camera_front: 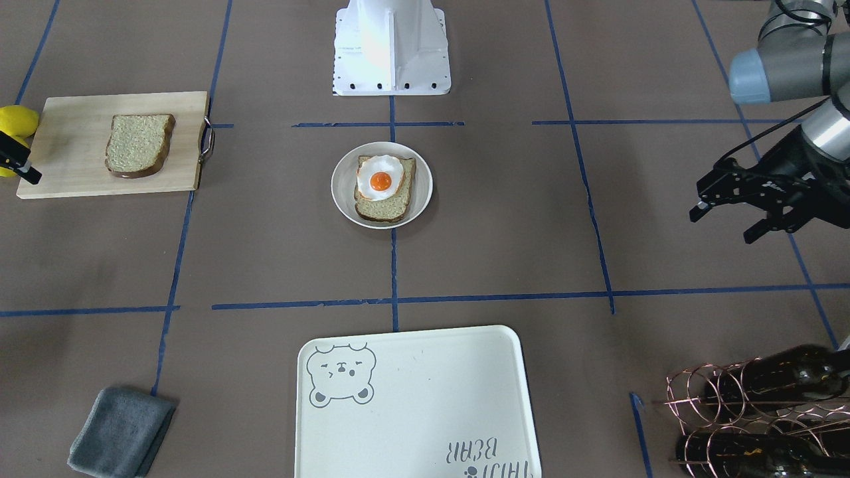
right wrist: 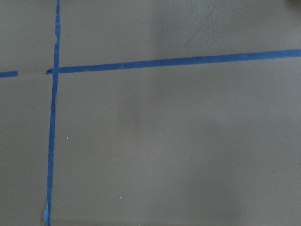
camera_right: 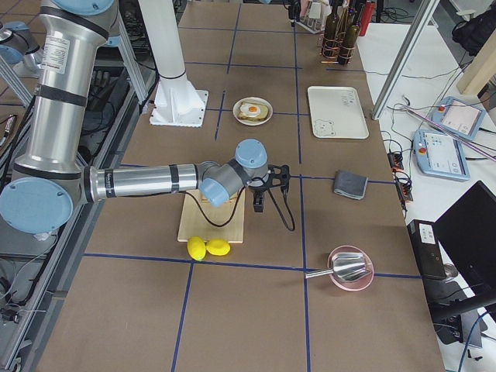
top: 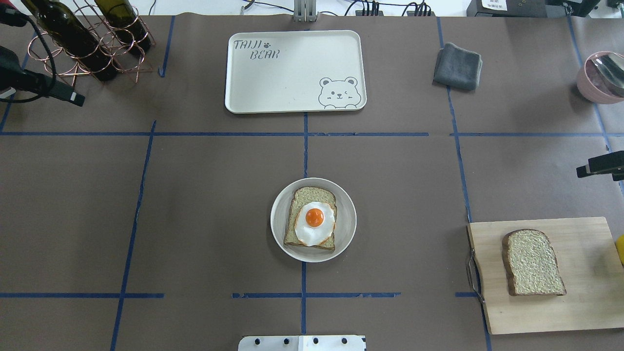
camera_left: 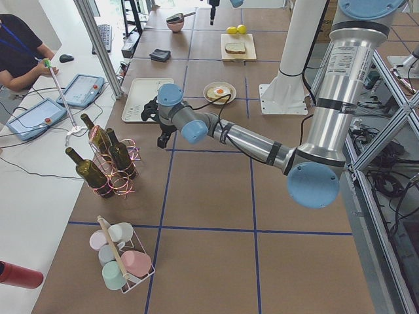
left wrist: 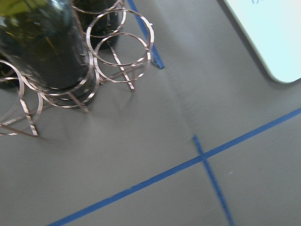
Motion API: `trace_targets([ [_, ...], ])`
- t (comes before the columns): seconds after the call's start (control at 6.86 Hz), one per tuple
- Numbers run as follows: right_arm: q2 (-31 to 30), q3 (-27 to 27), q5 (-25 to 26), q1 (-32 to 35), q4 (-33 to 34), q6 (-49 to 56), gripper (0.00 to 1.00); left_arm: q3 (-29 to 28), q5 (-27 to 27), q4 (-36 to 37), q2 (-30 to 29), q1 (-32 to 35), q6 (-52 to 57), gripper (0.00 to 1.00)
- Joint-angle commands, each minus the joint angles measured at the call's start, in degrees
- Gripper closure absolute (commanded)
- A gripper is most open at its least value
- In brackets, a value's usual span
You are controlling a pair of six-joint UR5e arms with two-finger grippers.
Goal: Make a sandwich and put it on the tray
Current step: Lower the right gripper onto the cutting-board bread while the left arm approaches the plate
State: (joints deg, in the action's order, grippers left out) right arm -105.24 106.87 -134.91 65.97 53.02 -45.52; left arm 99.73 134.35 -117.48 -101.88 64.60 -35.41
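Sandwich (top: 312, 231) half assembled: egg (top: 315, 218) on bottom slice (top: 312, 194) in dish (top: 279, 229); top slice (top: 533, 263) lies on board (top: 585, 243); tray (top: 292, 73) unloaded. Left gripper (camera_front: 722, 226) jaws spread; right gripper (top: 592, 168) jaws: spread.

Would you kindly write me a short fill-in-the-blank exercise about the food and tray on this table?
The fried egg lies ____ the bread slice in the white dish.
The other bread slice lies on a cutting board made of ____.
The tray bears a drawing of a ____ face.
Missing words: on; wood; bear.
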Motion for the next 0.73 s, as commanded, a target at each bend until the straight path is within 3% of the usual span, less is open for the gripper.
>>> trace_targets([
  [0.0, -5.91, 5.26, 0.26, -5.65, -1.52, -5.08, 0.0, 0.47, -0.14, -2.66, -3.65, -6.75, -15.26, 0.0],
  [0.15, -6.46, 5.63, 0.61, -9.16, -1.7, -8.84, 0.0, 0.38, -0.31, -2.66, -5.67, -9.38, -19.82, 0.0],
  [0.44, -6.64, 6.25, 12.32, -20.39, -4.84, -16.67, 0.0, 1.08, -2.06, -2.75, -6.57, -11.42, -20.48, 0.0],
  [0.58, -6.64, 5.99, 13.78, -23.58, -7.21, -19.49, 0.0, 1.08, -2.07, -2.75, -6.57, -11.6, -20.49, 0.0],
])
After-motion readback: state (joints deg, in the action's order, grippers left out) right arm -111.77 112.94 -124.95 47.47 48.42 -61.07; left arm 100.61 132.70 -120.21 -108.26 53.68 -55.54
